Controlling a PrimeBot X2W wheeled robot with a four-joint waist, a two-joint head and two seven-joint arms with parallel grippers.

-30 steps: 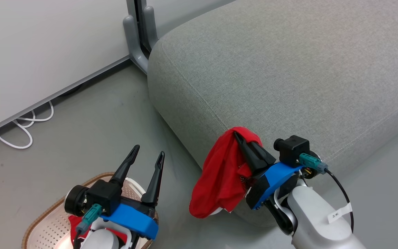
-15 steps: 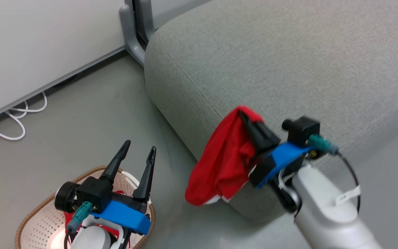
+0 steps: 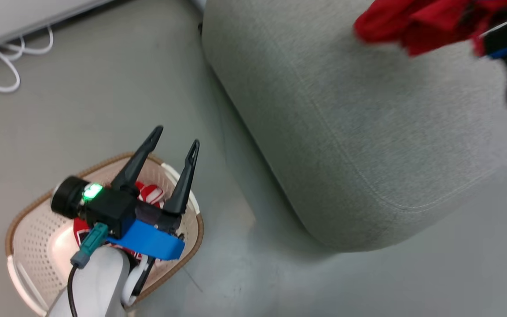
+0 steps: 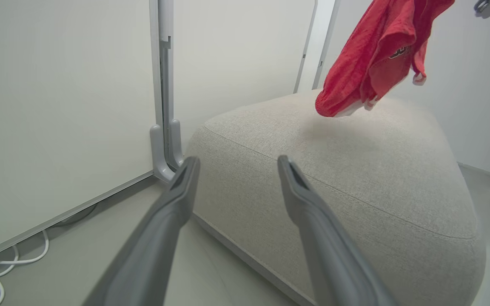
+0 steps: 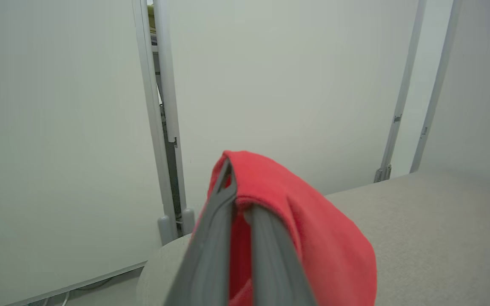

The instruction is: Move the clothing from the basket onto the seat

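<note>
Your right gripper is clamped on the red garment above the seat. Lower it mid-cushion before you let go. Left gripper is wide open over the basket.

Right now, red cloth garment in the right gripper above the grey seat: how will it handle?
Probably floppy: the red cloth garment droops in folds from the shut right gripper. Likely light: one narrow pinch carries it all. Dropped on the grey woven seat, it should slump, not roll.
</note>
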